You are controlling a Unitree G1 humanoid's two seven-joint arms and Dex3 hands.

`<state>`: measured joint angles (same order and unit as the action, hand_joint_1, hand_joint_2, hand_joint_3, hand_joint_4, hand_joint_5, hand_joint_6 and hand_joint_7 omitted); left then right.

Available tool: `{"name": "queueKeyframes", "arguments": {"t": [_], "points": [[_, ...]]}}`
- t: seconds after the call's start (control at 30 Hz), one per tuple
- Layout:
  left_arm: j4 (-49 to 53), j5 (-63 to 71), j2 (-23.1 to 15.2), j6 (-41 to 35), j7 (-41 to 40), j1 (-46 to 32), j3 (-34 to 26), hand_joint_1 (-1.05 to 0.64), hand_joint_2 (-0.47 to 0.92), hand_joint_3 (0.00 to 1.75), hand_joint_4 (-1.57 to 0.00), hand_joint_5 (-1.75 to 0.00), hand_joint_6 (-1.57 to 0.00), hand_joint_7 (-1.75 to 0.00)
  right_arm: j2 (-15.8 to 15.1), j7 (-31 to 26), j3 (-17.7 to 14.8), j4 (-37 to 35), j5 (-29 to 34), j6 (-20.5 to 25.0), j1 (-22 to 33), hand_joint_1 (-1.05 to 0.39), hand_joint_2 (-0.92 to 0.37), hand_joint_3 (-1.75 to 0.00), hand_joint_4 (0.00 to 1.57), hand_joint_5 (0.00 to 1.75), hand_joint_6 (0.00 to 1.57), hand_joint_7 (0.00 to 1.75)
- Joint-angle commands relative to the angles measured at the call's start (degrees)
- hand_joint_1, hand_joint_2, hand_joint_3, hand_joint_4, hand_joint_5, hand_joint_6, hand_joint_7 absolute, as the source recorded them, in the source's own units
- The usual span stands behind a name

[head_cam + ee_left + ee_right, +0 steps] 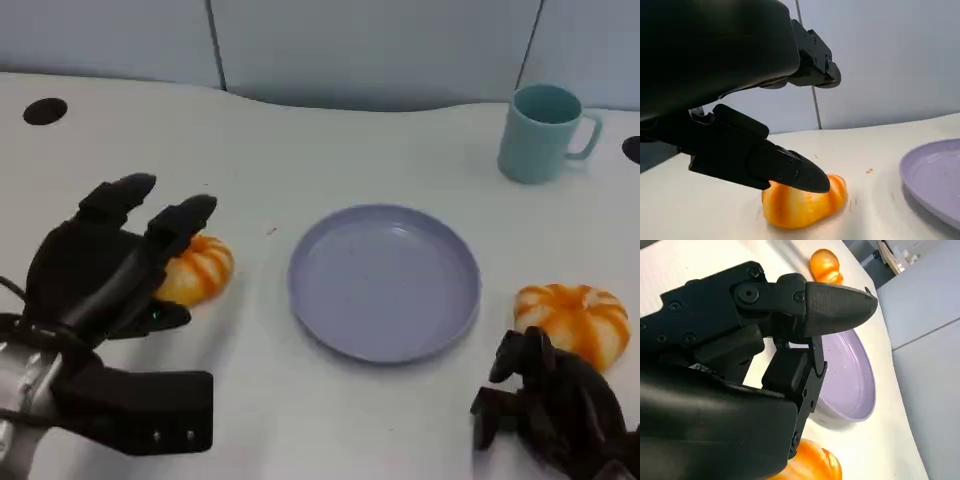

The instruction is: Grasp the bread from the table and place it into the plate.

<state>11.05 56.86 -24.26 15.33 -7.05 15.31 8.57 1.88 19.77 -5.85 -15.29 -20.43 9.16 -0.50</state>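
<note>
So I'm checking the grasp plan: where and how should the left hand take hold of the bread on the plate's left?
Probably across its rounded middle, coming in from the side. The bread lies flat on the table as a low striped dome with no handle, so opposing fingers on its two sides suit it. The left hand already hovers over it, fingers spread above its top.

The head view looks steeply down on the worktop (300, 420) from above. The left wrist view sits low, close behind its hand (740, 150), facing the wall. The right wrist view looks down, tilted. All three share the plate (385, 282) (935, 175) (852, 375).
</note>
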Motion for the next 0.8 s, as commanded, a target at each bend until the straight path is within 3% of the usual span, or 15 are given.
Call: {"name": "queueKeyframes", "arguments": {"t": [0.03,0.23,0.33,0.8], "points": [[3.8,-0.8,-1.9,-2.0,0.0,2.4,2.4,-0.62,0.91,0.01,-0.14,-0.10,-0.21,0.00,-0.1,-0.2,-0.6,-0.5,-0.2,-0.1,1.0,-0.44,-0.92,-0.56,1.25,1.38,1.14,1.32],[23.0,-0.8,-0.9,-4.2,2.9,15.0,9.3,-0.64,0.92,0.01,-0.08,-0.05,-0.09,0.00,-0.8,0.6,-0.2,-1.0,0.6,-1.3,1.2,-0.45,-0.92,-0.57,1.25,1.39,1.15,1.32],[26.0,-1.4,-1.0,-4.5,2.3,17.0,11.1,-0.65,0.92,0.01,-0.07,-0.05,-0.08,0.00,-0.7,0.6,-0.2,-1.0,0.7,-1.6,1.3,-0.45,-0.92,-0.57,1.25,1.38,1.15,1.31],[55.9,-0.9,5.8,-4.4,-0.7,33.0,24.5,-0.69,0.88,0.01,0.00,0.00,-0.01,0.00,-0.8,1.0,-0.1,0.7,-0.1,0.0,2.6,-0.44,-0.92,-0.57,1.23,1.39,1.14,1.31]]}}
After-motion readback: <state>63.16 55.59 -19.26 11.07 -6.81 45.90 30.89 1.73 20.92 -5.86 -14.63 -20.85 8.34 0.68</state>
